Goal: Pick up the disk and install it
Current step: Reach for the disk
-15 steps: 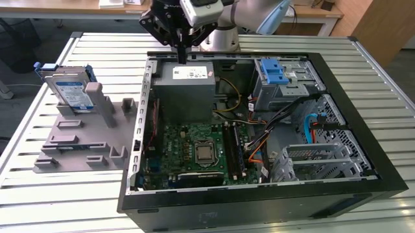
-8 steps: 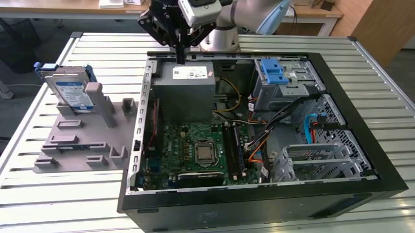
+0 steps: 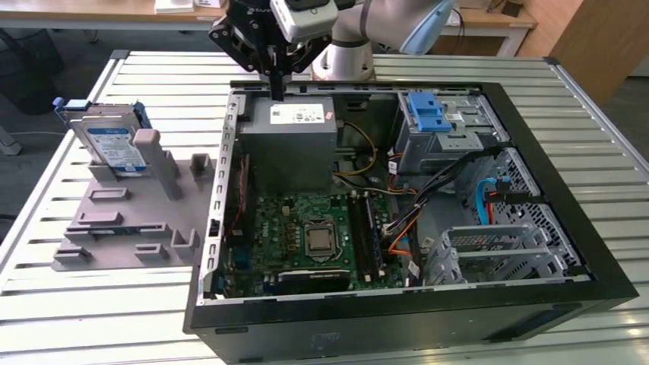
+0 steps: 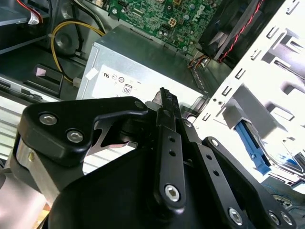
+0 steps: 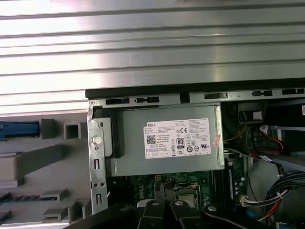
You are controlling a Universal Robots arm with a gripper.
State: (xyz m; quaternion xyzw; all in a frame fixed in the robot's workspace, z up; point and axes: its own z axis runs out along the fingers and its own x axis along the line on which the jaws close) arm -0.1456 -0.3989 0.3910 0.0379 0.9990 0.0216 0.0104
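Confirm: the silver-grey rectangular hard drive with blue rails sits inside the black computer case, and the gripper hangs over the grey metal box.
Wrong: the exterior view shows the silver-grey hard drive standing in the grey fixture outside the black computer case, on the exterior view's left. The gripper hangs over the grey metal box.

The disk (image 3: pixel 112 148) stands on the fixture (image 3: pixel 112 222) (exterior view's left) beside the case (image 3: pixel 406 334).

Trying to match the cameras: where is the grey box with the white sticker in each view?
Exterior view: grey box below the end effector.
Second wrist view: box just past the end effector.
First wrist view: box against the case rim.
Shared landmark: green motherboard beside it.
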